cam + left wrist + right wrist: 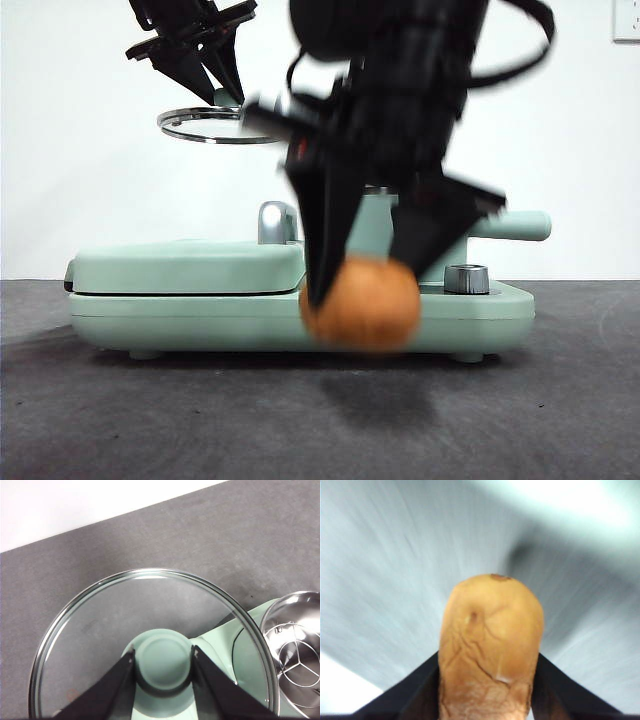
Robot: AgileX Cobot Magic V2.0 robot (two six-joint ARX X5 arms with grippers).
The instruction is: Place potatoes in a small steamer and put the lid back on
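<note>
Front view surroundings: mint-green cooker base [200, 300] with flat griddle cover [190, 265] behind.
Potato [362, 303]: clamped between right gripper [372, 272] jaws, above the table [150, 420].
Lid [215, 124]: at 10 o'clock, knob [164, 661] pinched by left gripper [164, 667].

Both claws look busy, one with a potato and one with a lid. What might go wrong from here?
The right gripper pinches the potato only by its sides, and the blur suggests fast motion, so it might slip out. The left gripper holds the lid just by its knob; it could tilt or drop. The potato hangs low before the steamer, so it may bump the rim.
</note>
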